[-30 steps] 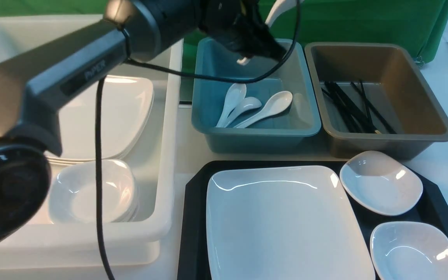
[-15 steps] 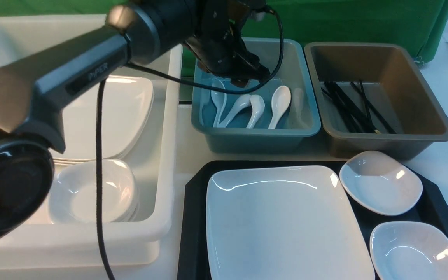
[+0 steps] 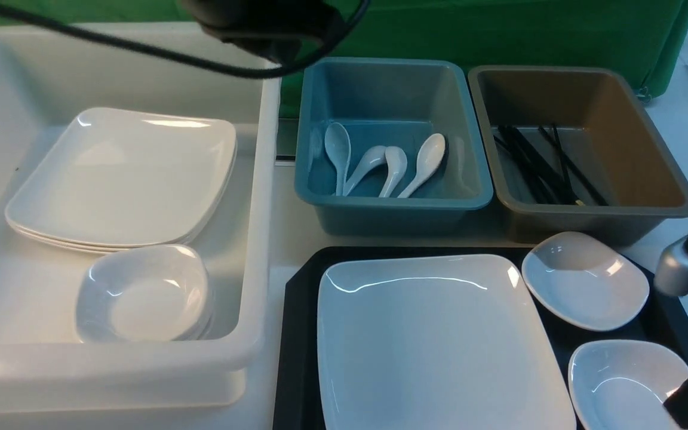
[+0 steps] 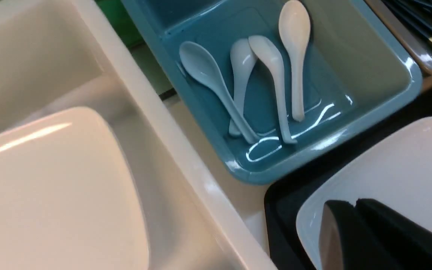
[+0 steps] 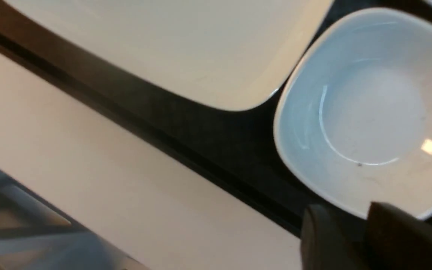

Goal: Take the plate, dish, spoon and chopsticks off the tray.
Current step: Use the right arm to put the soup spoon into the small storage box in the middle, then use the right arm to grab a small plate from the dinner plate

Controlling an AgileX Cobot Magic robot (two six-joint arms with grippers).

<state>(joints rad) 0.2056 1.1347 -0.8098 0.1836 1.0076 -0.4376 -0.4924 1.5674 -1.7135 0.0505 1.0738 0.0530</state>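
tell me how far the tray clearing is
Done: four spoons in the blue tub, chopsticks in the brown tub. In hand: nothing; left pincer shut and empty, right pincer by the nearer small dish. Left: plate, that dish and the farther small dish on the tray.

A pale cream bench (image 3: 293, 233) fills most of the scene, its surface smooth and matte. Behind the bench, along its far edge, hangs a bright green cloth (image 3: 559, 36) with soft folds, closing off any sight of the room beyond. Past the bench's near edge, the right wrist view shows blurred grey framework (image 5: 32, 232) lower down. The light on the bench is soft and even.
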